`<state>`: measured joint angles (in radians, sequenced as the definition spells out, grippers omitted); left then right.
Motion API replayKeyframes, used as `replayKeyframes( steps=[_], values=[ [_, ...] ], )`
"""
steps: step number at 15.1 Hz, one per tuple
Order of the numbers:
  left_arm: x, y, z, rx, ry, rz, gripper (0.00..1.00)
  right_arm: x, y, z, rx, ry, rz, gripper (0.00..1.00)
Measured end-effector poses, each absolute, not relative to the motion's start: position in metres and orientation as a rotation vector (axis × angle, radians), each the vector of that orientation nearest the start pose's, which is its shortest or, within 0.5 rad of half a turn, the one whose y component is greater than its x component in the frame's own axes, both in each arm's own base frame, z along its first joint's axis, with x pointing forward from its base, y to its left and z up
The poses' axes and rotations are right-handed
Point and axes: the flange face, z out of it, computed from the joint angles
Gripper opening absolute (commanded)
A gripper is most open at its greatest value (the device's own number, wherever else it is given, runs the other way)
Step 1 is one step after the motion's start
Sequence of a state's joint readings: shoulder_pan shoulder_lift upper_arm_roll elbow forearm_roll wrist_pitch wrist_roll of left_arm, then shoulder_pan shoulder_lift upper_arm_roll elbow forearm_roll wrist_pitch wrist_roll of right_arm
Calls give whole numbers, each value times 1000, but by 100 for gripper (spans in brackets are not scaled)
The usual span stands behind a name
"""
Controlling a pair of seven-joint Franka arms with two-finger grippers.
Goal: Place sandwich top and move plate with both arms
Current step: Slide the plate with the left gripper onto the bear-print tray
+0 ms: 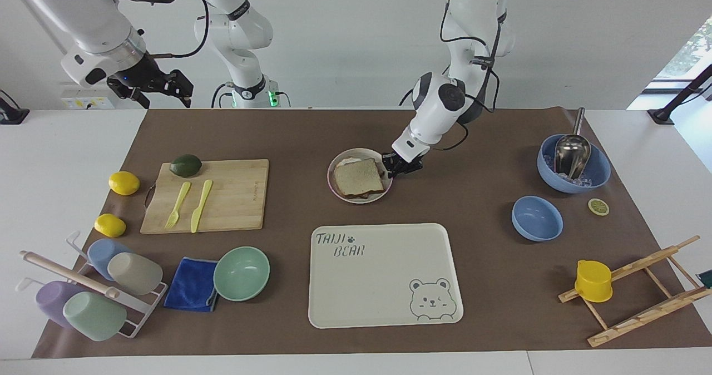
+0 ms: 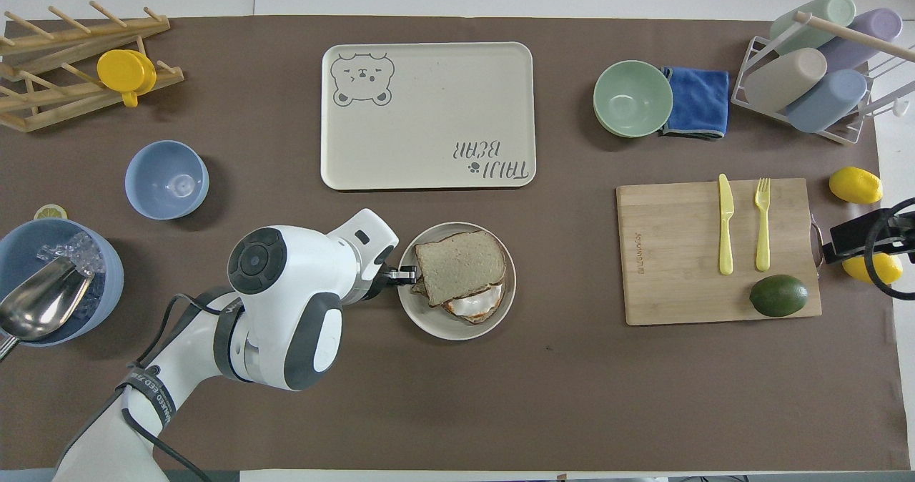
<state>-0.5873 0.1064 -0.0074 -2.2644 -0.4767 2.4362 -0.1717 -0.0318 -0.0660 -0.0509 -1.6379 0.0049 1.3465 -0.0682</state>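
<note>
**Overhead view: left jaws pinched on the plate's rim**

Overhead view first: we see the plate [image 2: 429, 321], round, cream-grey and smooth with a raised rim, lying on the brown mat [image 2: 457, 396] near the middle of the tabletop, closer to the robots' edge than the cream tray [image 2: 429, 89] with its bear drawing. On the plate sits the sandwich top [image 2: 460, 264], a pale, speckled, squarish slice with a brown crust, turned a little askew over the toasted slice with egg [image 2: 472, 305], whose white and orange edge peeks out on the side toward the robots.

The left gripper [image 2: 402, 275] comes in low from the left arm's end of the tabletop, and its jaws are closed on the plate's rim at that side; the bread lies just beside the fingertips, on the plate's inner side. Whether they touch the crust we cannot tell.

In the facing view the right gripper [image 1: 161, 88] hangs raised over the tabletop's corner at the right arm's end, jaws spread wide and holding nothing, the arm waiting.
</note>
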Motion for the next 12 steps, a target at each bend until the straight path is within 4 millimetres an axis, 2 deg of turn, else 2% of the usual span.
replayKeyframes(
  steps=[4,7,12],
  values=[
    [481,-283,356,-3490,50,150,0,508,-44,615,-3109,24,314,100],
    [505,-271,386,-3516,16,143,0,518,-45,620,-3130,25,194,100],
    [553,-259,410,-3554,-62,145,0,519,-49,621,-3133,35,172,100]
  ],
)
